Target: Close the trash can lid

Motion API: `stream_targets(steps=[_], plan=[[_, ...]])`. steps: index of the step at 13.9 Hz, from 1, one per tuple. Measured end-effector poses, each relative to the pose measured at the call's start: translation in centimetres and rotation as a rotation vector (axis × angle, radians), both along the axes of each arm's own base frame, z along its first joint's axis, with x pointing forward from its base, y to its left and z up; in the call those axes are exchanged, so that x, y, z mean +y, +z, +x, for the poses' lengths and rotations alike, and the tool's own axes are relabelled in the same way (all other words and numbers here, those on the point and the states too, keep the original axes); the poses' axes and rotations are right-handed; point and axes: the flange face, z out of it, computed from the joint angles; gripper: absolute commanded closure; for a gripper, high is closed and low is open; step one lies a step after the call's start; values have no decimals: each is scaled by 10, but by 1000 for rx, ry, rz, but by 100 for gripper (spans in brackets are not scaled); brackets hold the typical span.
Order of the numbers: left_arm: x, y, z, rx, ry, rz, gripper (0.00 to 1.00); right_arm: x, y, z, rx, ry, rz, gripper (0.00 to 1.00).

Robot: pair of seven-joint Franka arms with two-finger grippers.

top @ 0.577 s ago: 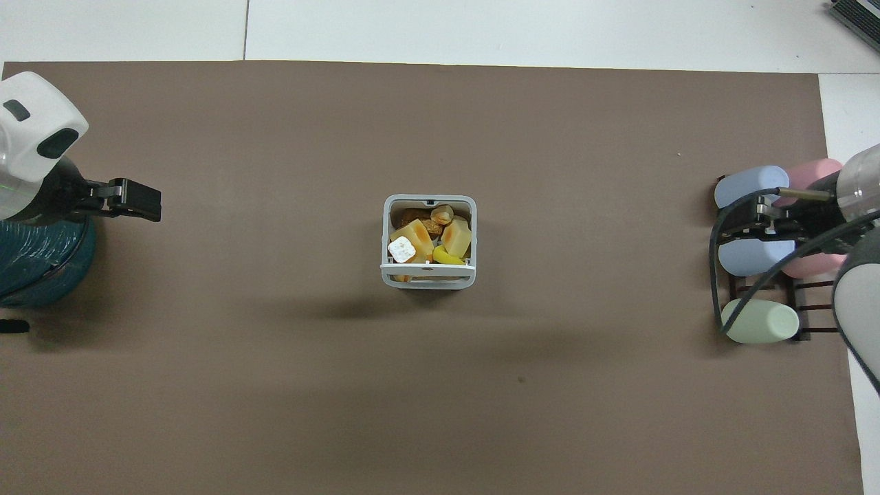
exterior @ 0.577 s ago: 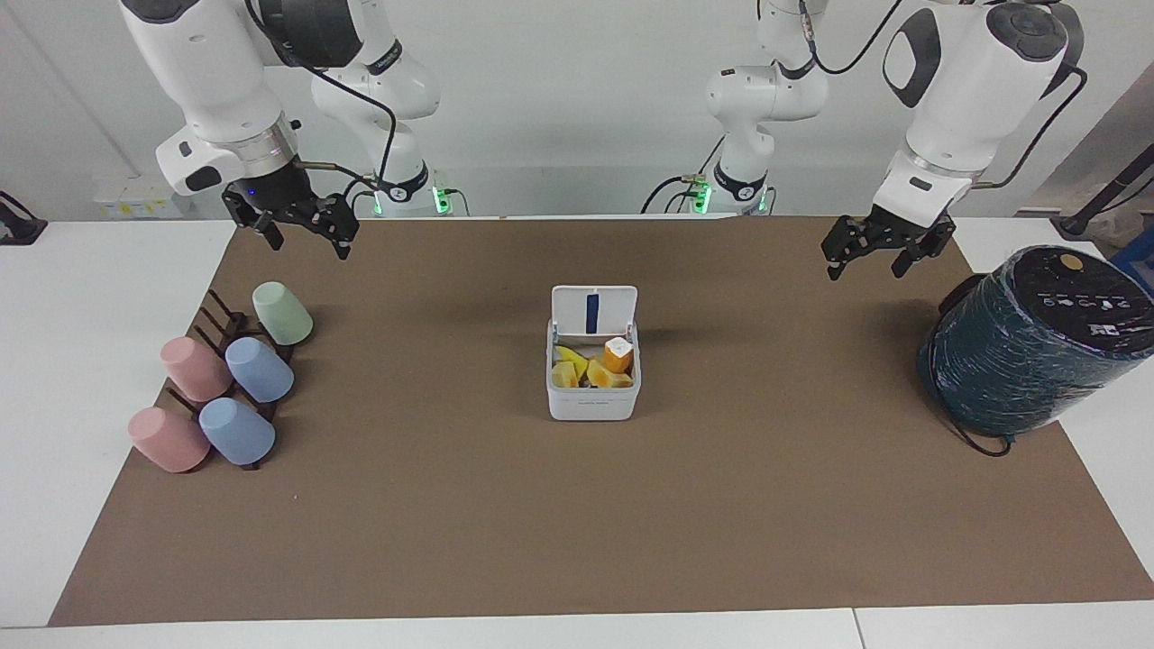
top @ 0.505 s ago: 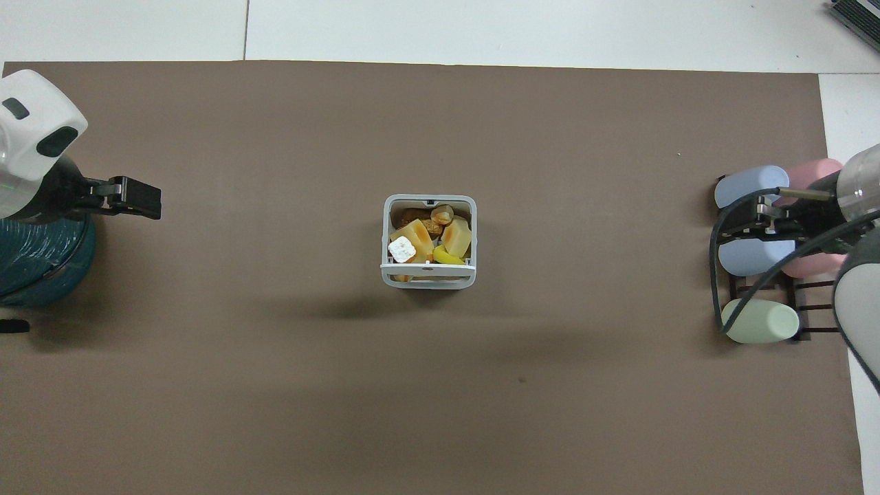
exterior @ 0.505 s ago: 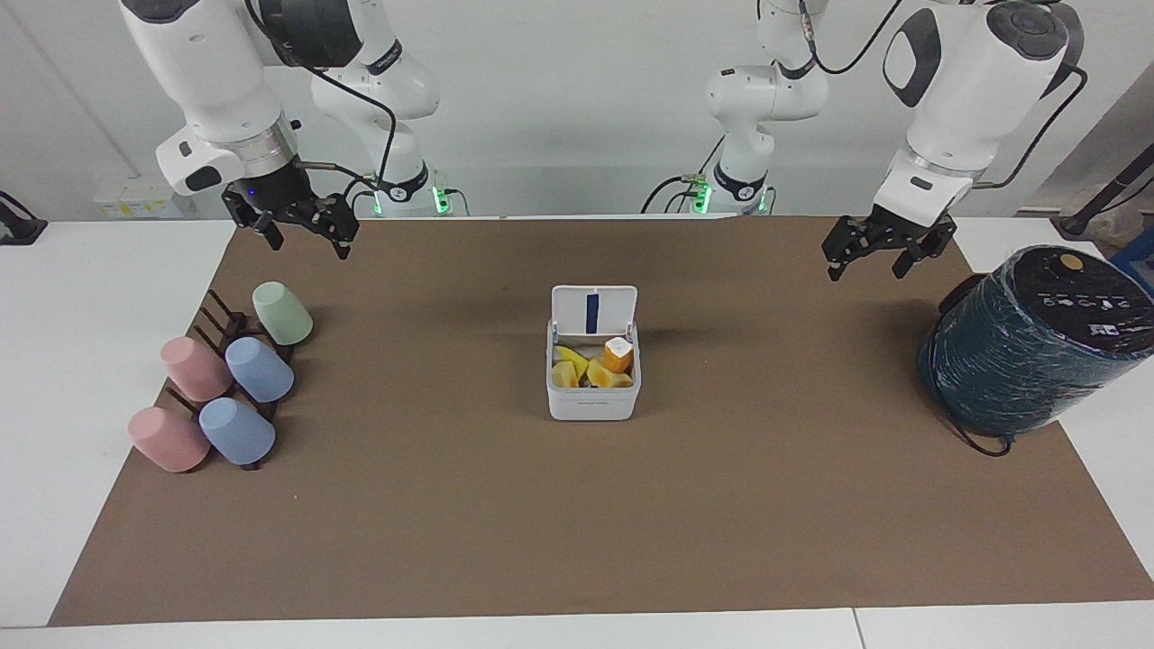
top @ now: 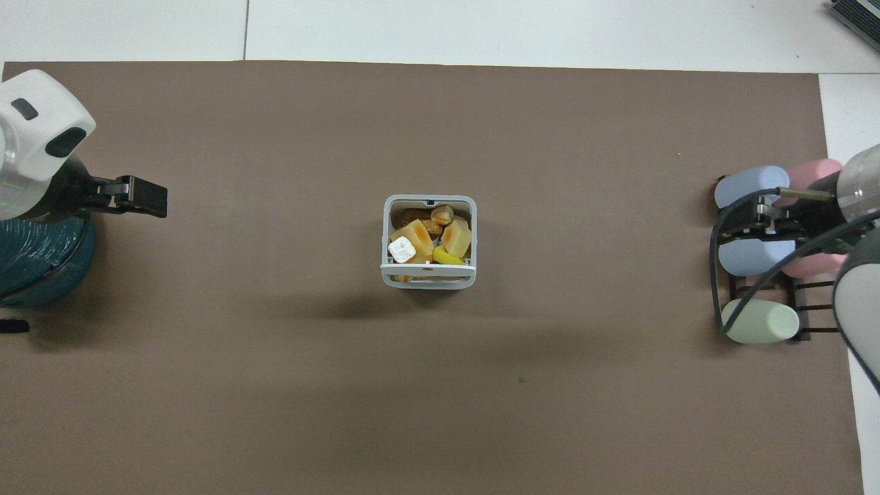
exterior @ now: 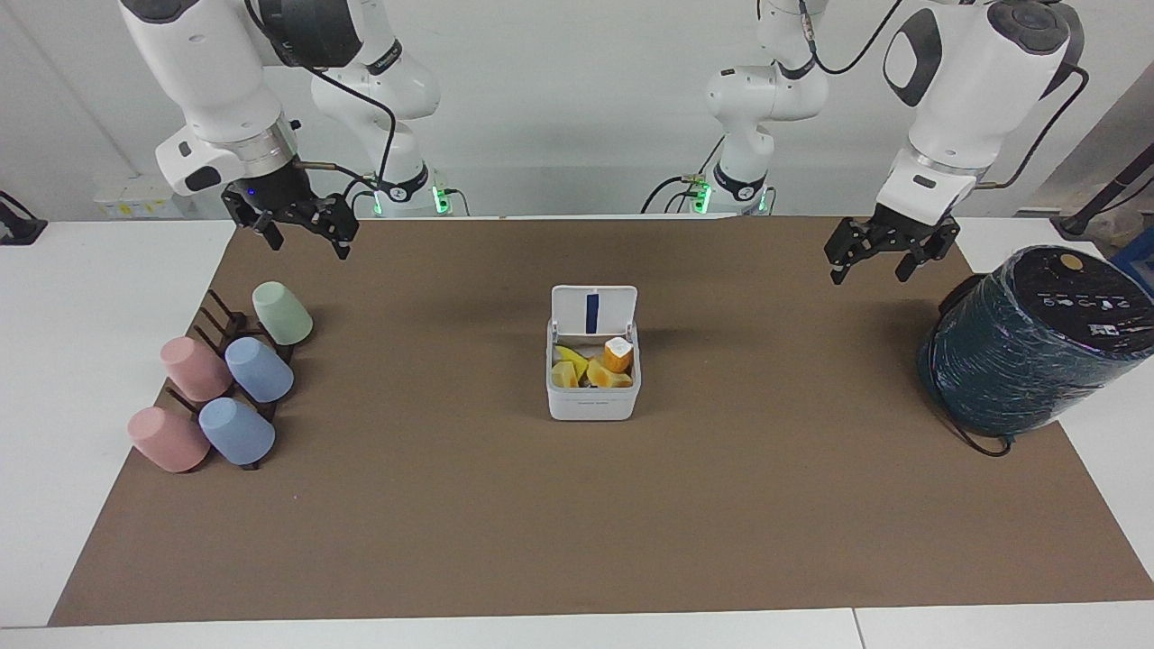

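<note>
Stood upright on its hinge, the lid (exterior: 594,311) of the trash can (exterior: 592,400), mid-tabletop, hinge edge nearest the robots. Hovered wide-spread: left pincer (exterior: 873,262), right pincer (exterior: 305,240). Well apart from either; neither clearly nearer.

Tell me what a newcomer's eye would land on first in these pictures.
First the small white trash can in the middle of the brown mat, its lid standing upright on the side nearer the robots, with orange and yellow food scraps showing inside. Next the large dark teal wrapped cylinder at the left arm's end and the rack of pastel cups at the right arm's end. Both the left gripper and the right gripper hang apart from the can.
</note>
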Motion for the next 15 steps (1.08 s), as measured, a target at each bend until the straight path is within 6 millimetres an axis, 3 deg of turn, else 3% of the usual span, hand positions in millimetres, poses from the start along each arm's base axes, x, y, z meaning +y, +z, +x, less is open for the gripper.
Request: stream_targets(steps=[3,4,9,12,15], plan=[[-23,-8,-9,27,-36,5,0,0,0,0,0,0,0,0],[-34,-11,-16,41,-48,7,7,0,0,0,0,0,0,0],[-111,-30,-61,84,-40,27,71,0,0,0,0,0,0,0],[-147,-34,-84,96,-5,13,88,0,0,0,0,0,0,0],[-188,-42,-108,86,1,-38,98,0,0,0,0,0,0,0]])
